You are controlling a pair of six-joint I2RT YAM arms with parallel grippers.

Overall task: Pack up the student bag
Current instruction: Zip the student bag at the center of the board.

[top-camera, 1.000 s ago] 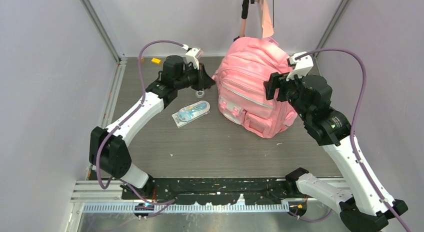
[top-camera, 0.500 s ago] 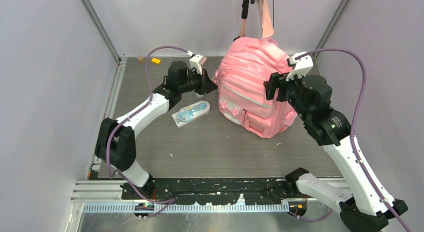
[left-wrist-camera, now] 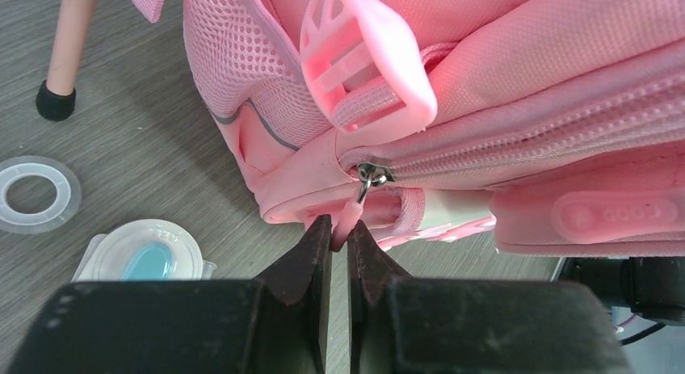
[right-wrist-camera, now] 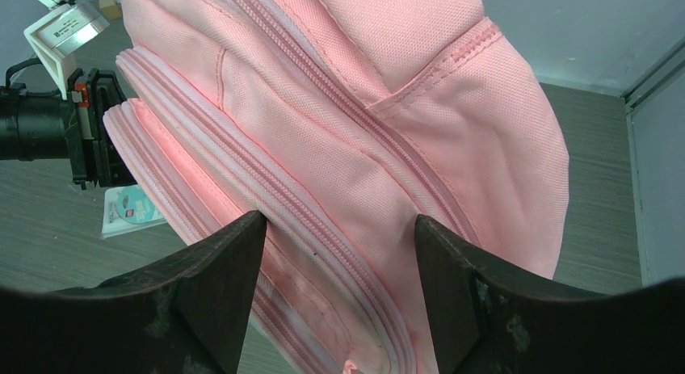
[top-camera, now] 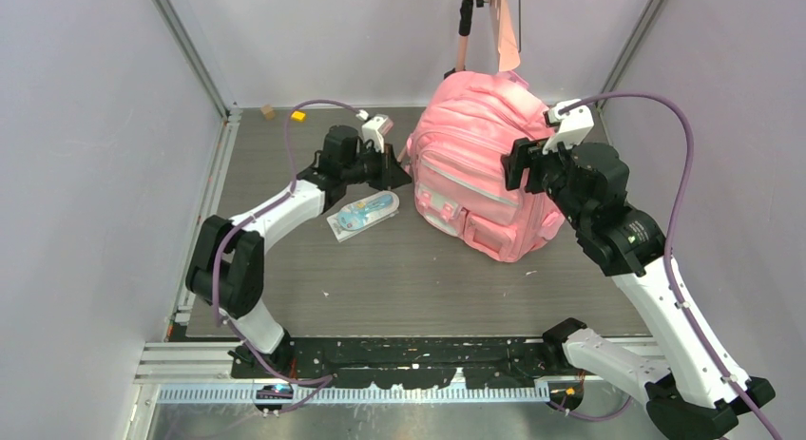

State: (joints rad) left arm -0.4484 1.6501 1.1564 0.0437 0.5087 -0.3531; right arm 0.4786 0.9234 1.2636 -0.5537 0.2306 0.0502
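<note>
Pink fabric fills both my wrist views: the student bag (top-camera: pixel 480 174) stands upright toward the table's far edge, right of centre. My left gripper (left-wrist-camera: pixel 339 245) is pinched on the zip pull (left-wrist-camera: pixel 353 208) at the bag's left side. My right gripper (right-wrist-camera: pixel 335 261), fingers spread wide, presses against its right side.

Left gripper (left-wrist-camera: pixel 339 237) at the bag's left lower corner, jaws closed on the zip pull (left-wrist-camera: pixel 352 212) of the student bag (top-camera: pixel 480 169). Blister pack (top-camera: pixel 363 213) just nearer the arm bases; tape ring (left-wrist-camera: pixel 34 193) beside it. Right gripper (right-wrist-camera: pixel 335 253) spread against the bag's right side.
</note>
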